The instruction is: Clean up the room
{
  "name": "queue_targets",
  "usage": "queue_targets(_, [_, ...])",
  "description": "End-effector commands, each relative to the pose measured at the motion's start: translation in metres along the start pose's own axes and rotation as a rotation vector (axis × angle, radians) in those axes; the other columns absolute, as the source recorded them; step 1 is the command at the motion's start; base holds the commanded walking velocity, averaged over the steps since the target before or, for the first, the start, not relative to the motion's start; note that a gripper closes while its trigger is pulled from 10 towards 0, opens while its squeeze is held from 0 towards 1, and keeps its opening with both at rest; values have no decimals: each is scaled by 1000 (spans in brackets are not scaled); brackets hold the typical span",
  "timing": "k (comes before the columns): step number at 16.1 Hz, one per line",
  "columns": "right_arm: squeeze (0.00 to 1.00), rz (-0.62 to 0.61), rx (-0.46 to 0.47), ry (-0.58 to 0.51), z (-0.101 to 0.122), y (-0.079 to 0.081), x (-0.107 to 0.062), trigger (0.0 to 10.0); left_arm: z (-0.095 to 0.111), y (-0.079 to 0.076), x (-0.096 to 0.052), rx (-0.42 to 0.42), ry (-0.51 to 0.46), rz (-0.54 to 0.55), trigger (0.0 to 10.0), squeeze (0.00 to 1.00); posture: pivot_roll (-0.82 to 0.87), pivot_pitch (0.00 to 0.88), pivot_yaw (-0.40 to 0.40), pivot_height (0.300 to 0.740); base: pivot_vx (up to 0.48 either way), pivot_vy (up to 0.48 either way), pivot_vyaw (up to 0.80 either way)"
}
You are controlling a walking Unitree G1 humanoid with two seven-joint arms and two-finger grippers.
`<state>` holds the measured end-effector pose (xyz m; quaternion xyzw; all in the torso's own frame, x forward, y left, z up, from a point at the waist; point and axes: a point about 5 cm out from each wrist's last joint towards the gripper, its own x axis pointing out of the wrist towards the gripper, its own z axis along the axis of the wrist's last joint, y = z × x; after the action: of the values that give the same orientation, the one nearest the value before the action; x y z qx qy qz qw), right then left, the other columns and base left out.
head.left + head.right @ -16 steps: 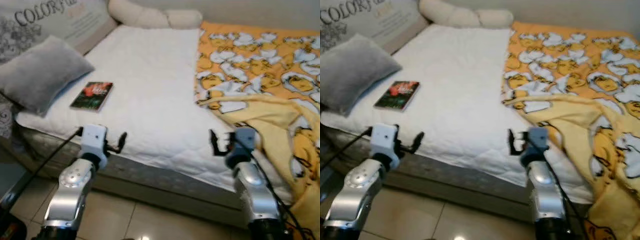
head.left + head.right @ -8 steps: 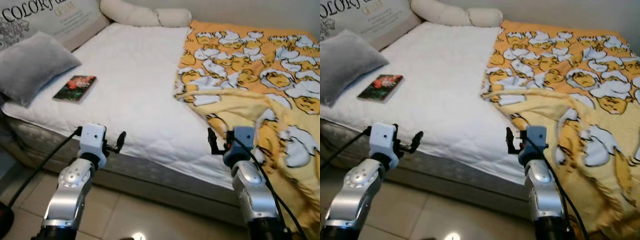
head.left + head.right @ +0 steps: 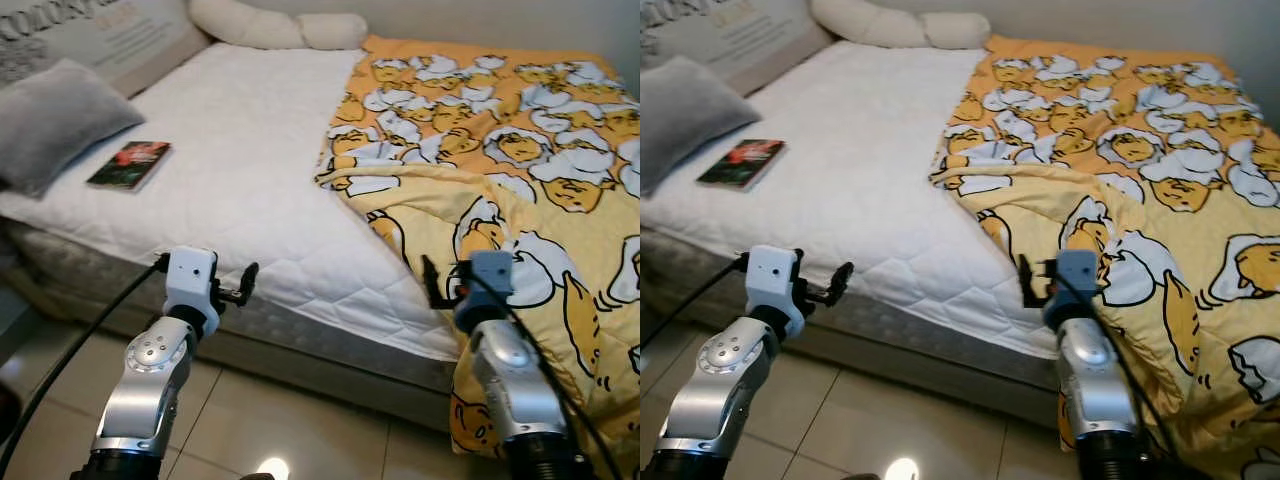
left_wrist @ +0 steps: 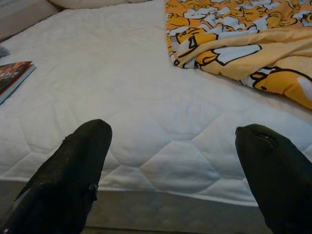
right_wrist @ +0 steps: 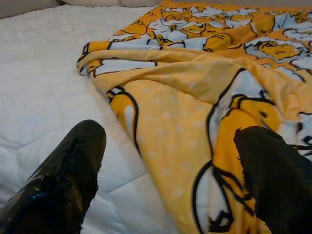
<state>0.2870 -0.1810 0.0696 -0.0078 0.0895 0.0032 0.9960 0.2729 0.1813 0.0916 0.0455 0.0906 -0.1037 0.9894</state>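
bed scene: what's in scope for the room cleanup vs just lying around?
Belongs to the job:
yellow patterned blanket, bunched over the bed's right half
book on the white mattress
left gripper and right gripper, both open at the bed's near edge

Lying about:
grey pillow
cream bolster
tiled floor

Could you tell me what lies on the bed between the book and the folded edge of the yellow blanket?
Nothing: between the book and the yellow blanket the left eye view shows bare white quilted mattress.
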Motion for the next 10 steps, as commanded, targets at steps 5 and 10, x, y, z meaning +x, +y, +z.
queue_targets(5, [47, 11, 27, 25, 1, 5, 2, 10000, 3, 3, 0, -5, -9, -10, 10000, 0, 56, 0, 45, 740, 290, 0, -503])
queue_targets(10, [0, 38, -7, 10, 4, 9, 2, 10000, 3, 3, 0, -7, -9, -12, 10000, 0, 56, 0, 45, 740, 319, 0, 0])
